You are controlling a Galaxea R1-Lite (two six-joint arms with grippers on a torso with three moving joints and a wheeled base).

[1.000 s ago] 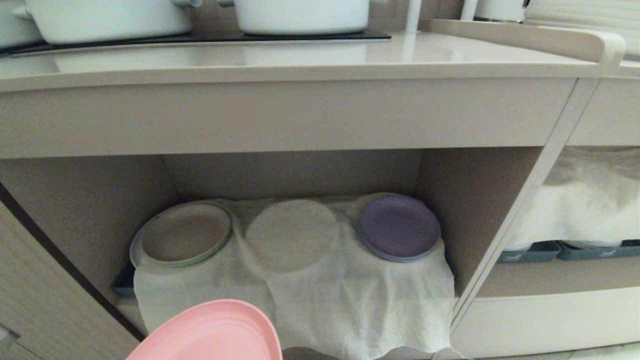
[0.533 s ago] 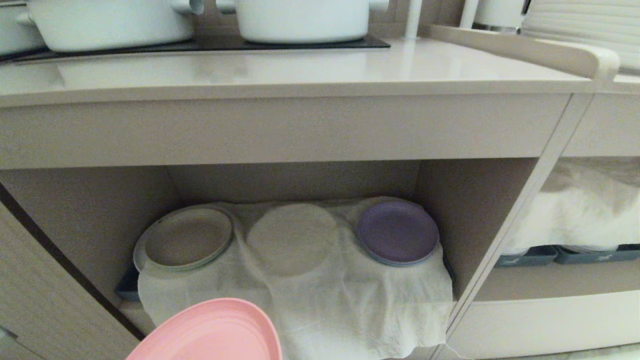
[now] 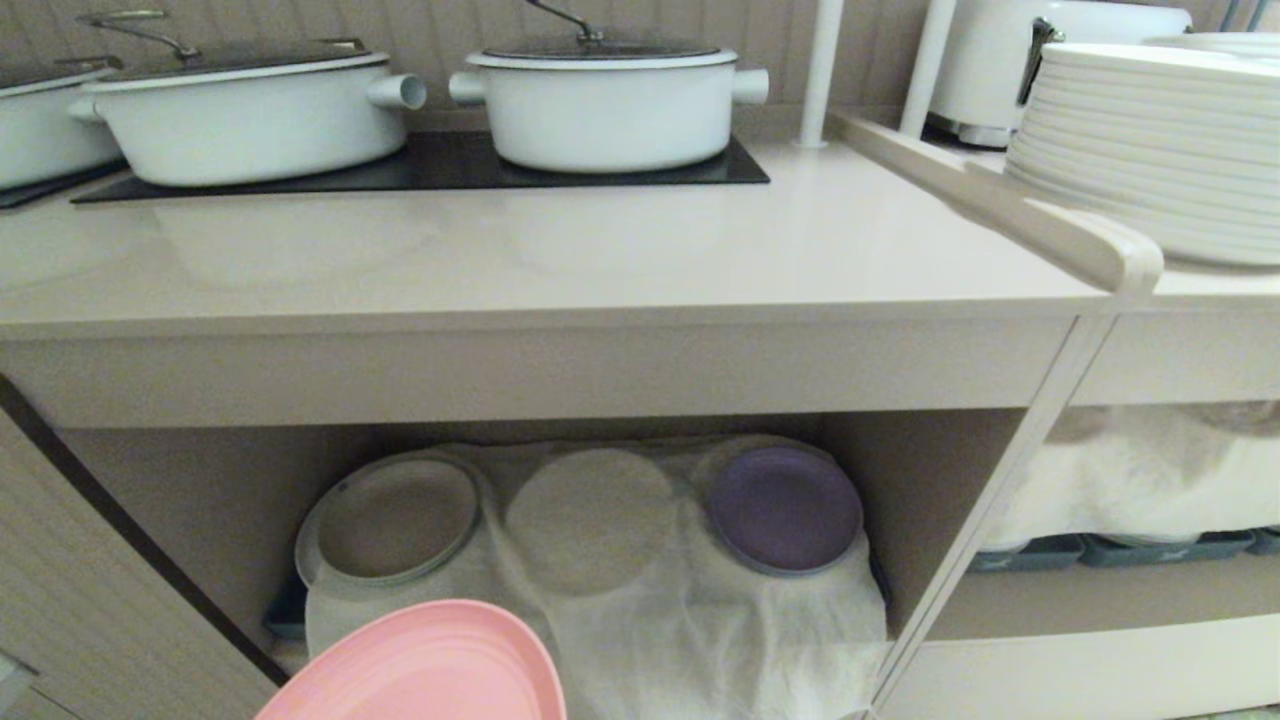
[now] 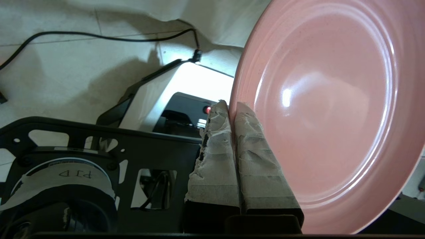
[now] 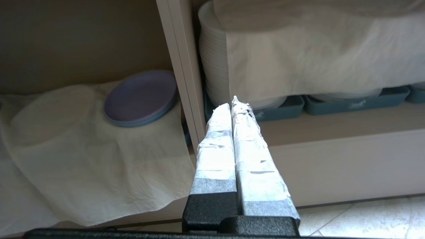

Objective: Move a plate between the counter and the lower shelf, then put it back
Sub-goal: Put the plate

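Pink plate point(image 4: 325, 113) sat pinched by its rim in the left gripper point(image 4: 232, 108), counter point(image 3: 600, 270) at twelve o'clock; right gripper point(image 5: 232, 103) closed, empty.

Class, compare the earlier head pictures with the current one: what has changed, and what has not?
The camera rose: the counter top and pots now show fully, and the lower shelf sits lower in the picture. The left hand still grips the pink plate at its rim. The shelf's plates are unmoved.
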